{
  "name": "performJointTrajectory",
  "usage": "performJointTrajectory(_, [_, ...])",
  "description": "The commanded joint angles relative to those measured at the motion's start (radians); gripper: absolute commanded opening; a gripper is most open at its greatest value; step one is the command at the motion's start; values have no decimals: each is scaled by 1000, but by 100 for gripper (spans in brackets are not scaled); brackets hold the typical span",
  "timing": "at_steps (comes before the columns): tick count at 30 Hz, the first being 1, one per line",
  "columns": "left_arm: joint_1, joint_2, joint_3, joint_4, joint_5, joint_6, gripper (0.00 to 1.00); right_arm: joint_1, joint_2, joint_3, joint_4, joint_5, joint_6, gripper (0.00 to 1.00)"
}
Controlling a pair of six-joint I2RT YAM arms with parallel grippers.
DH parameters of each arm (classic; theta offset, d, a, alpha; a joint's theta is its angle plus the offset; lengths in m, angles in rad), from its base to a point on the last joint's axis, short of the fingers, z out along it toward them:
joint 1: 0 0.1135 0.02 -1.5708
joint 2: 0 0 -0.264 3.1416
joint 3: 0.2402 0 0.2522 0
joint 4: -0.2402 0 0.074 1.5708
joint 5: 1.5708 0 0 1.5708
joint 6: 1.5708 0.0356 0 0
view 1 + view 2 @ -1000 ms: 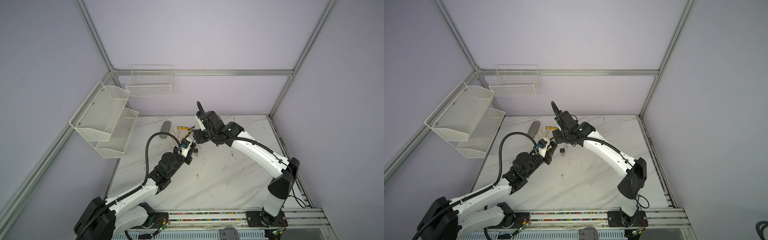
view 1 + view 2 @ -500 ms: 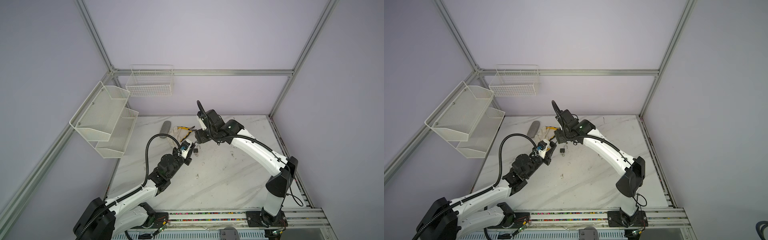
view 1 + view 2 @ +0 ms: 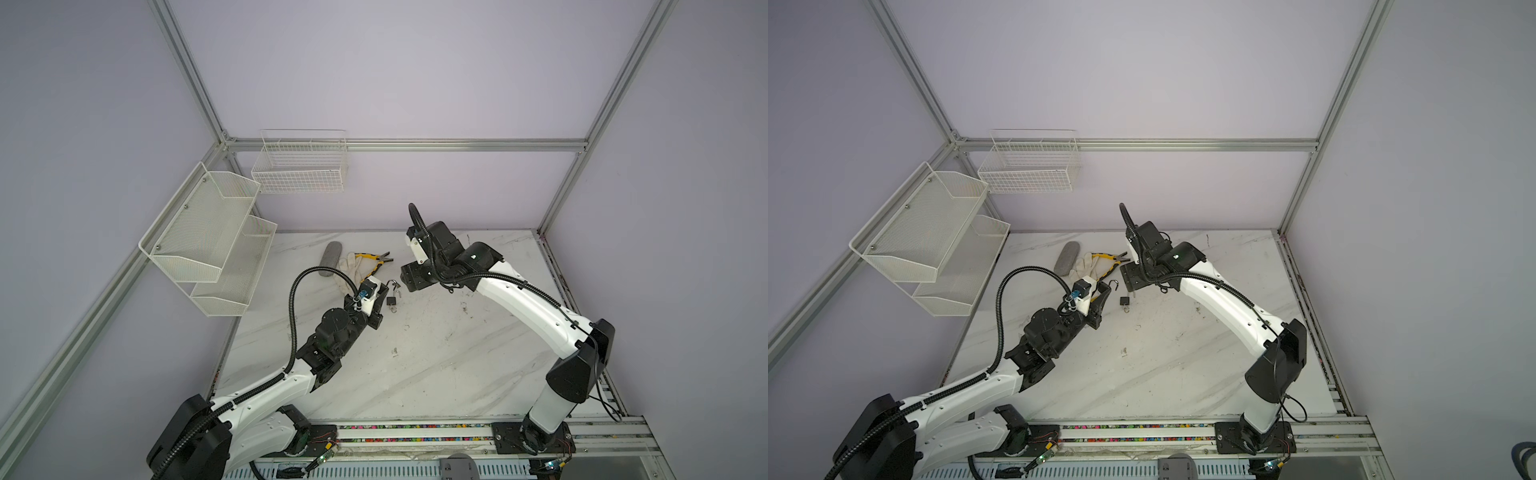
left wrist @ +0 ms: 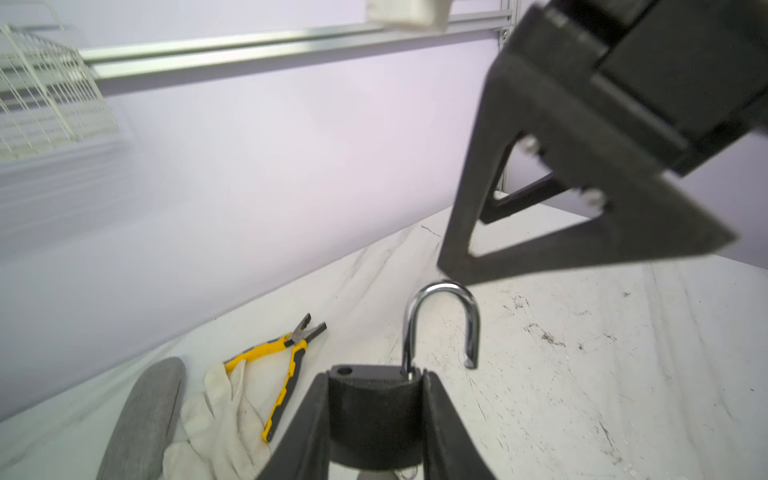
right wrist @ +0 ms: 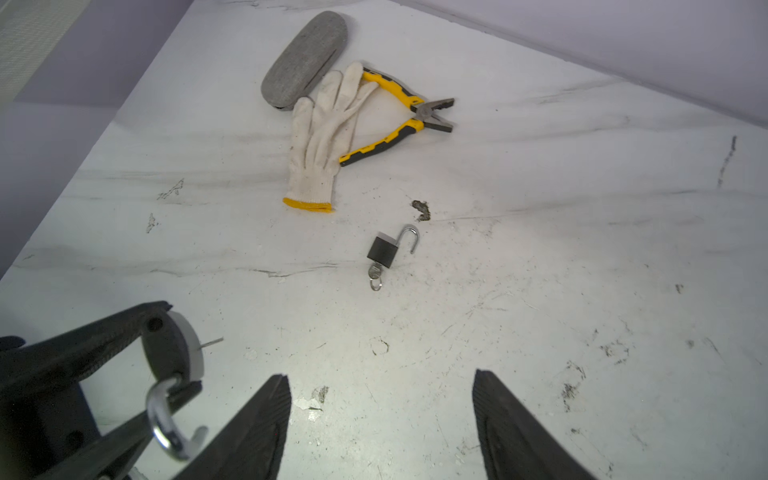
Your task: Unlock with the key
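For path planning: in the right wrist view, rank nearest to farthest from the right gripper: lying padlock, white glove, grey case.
1. lying padlock, mid-table, before the right gripper.
2. white glove, farther back.
3. grey case, rearmost, near the wall.

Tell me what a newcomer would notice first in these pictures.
The left gripper clamps a black padlock by its body, its chrome shackle swung open. A second padlock lies on the marble table near a glove and pliers, also open, with a key in its base. The right gripper hangs open and empty close to both.
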Motion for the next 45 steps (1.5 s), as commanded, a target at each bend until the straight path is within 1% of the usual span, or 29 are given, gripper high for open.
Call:
performJointTrajectory(1, [-23, -21, 84, -290, -68, -222, 0, -53, -69, -124, 107, 54, 59, 77])
performJointTrajectory(5, [-61, 36, 222, -672, -85, -469, 0, -127, -162, -343, 318, 32, 141, 82])
performJointTrajectory(8, [-78, 108, 303, -865, -42, -626, 0, -168, -210, -461, 437, 28, 181, 83])
performJointTrajectory(9, [-81, 130, 320, -898, -27, -660, 0, -181, -218, -489, 463, 28, 190, 83])
performJointTrajectory(11, [-94, 171, 340, -941, -7, -712, 0, -203, -223, -530, 502, 18, 199, 84])
performJointTrajectory(14, [-100, 228, 353, -973, -11, -767, 0, -217, -219, -557, 524, 17, 198, 84])
performJointTrajectory(19, [-101, 329, 401, -1038, -38, -795, 0, -242, -224, -595, 563, 23, 189, 84])
performJointTrajectory(20, [-100, 381, 406, -1042, -39, -800, 0, -248, -225, -602, 571, 23, 188, 84])
performJointTrajectory(26, [-101, 449, 413, -1045, -30, -826, 0, -285, -241, -640, 610, 39, 186, 84])
performJointTrajectory(29, [-100, 469, 413, -1058, -38, -827, 13, -307, -246, -652, 633, 52, 189, 84])
performJointTrajectory(30, [-100, 472, 416, -1068, -42, -832, 19, -312, -247, -654, 640, 57, 189, 84])
performJointTrajectory(32, [-100, 467, 423, -1072, -38, -825, 42, -321, -250, -660, 657, 82, 186, 85])
performJointTrajectory(33, [-100, 458, 428, -1076, -36, -821, 50, -328, -249, -664, 665, 99, 183, 86])
performJointTrajectory(35, [-95, 420, 449, -1088, -56, -809, 73, -355, -254, -683, 703, 157, 180, 89])
performJointTrajectory(36, [-92, 400, 466, -1113, -96, -831, 81, -370, -258, -697, 729, 192, 180, 91])
performJointTrajectory(37, [-80, 375, 486, -1133, -138, -818, 91, -394, -262, -713, 765, 229, 181, 93])
performJointTrajectory(38, [-67, 350, 510, -1166, -225, -814, 97, -422, -267, -733, 806, 279, 181, 95])
performJointTrajectory(39, [-51, 318, 527, -1196, -312, -807, 100, -443, -268, -754, 848, 341, 182, 96])
performJointTrajectory(40, [-20, 274, 539, -1208, -398, -784, 100, -469, -268, -779, 896, 420, 181, 96])
performJointTrajectory(42, [78, 203, 525, -1155, -517, -710, 100, -510, -264, -841, 1018, 536, 158, 97])
performJointTrajectory(43, [154, 167, 476, -1069, -560, -647, 100, -537, -256, -871, 1075, 584, 150, 97])
performJointTrajectory(44, [236, 131, 406, -941, -586, -563, 100, -558, -245, -904, 1143, 626, 130, 97])
performJointTrajectory(45, [304, 110, 347, -836, -608, -507, 100, -569, -234, -941, 1233, 655, 98, 97])
